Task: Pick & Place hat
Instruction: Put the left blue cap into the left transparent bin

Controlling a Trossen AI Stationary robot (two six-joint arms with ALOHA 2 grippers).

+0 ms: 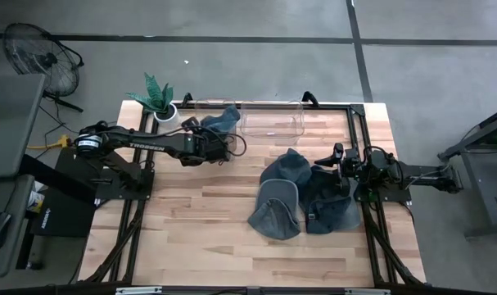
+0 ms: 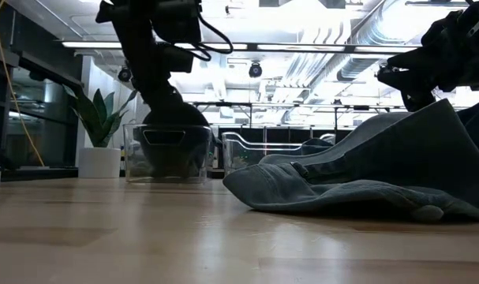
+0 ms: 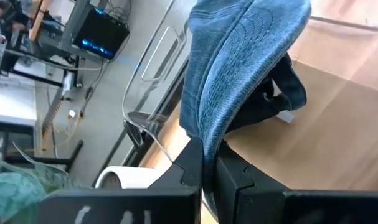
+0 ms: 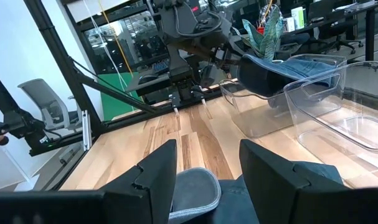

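Note:
A blue denim hat (image 1: 225,120) hangs in my left gripper (image 1: 214,133) at the opening of the left clear bin (image 1: 201,111). The left wrist view shows the stitched brim (image 3: 238,56) running away from the shut fingers. A pile of denim hats (image 1: 285,197) lies flat on the table's right half. My right gripper (image 1: 338,168) hovers open over the pile's right side. In its wrist view, a hat's brim (image 4: 195,186) lies below the spread fingers, untouched. My left gripper (image 3: 207,171) pinches the hat by the edge of its brim (image 3: 208,146) between the two fingers. The fingers come slanting from the table's left. The hat stands out beyond the fingertips, over the bin's rim (image 3: 152,62); whether it touches the bin, I cannot tell.
A second clear bin (image 1: 271,121) stands right of the first along the far edge. A potted plant (image 1: 160,102) is at the far left corner. Bare wood (image 1: 199,221) lies in front of the left arm. A fan (image 1: 39,53) stands on the floor beyond the table.

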